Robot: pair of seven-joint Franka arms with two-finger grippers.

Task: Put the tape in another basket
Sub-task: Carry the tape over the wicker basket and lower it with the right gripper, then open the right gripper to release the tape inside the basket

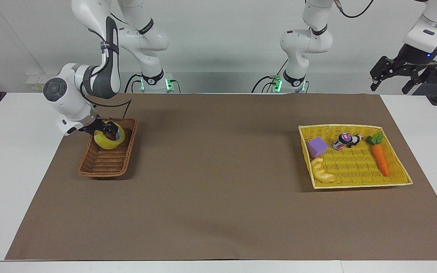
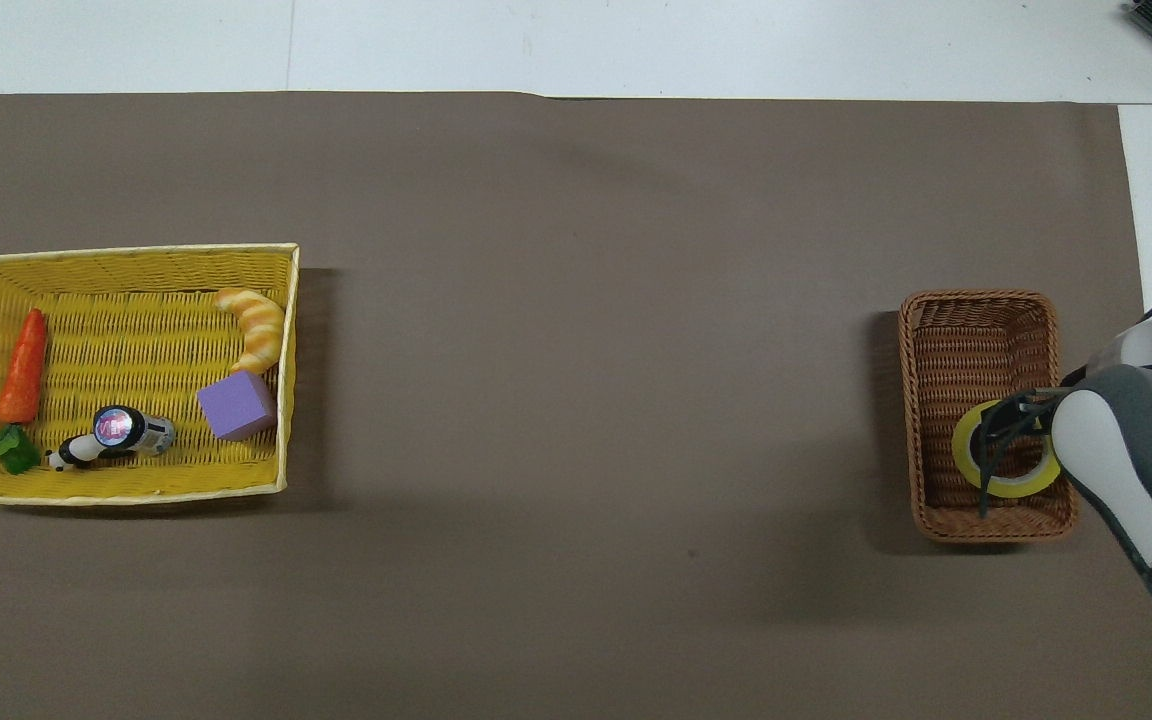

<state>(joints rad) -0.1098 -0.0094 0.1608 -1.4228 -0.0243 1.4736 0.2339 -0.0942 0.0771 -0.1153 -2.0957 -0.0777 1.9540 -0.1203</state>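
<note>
Brown paper covers the white table (image 1: 21, 159). From the facing camera, the right gripper (image 1: 106, 131) is down inside the basket (image 1: 106, 159) at its robot-side end, fingers through the hole of the tape (image 1: 106, 141) and open, releasing its wall. The left gripper (image 1: 396, 74) waits high off the table's left-arm end, fingers spread.

From overhead, the tape (image 2: 1006, 462) sits low in the basket (image 2: 981, 330), dark fingers (image 2: 998, 432) across its core.

Legible text: none found in either view.
Small cylindrical can with pink-and-white printed lid (image 2: 118, 429), lower left of the overhead view, inside the flat yellow woven tray (image 2: 126, 258): print present, unreadable.
</note>
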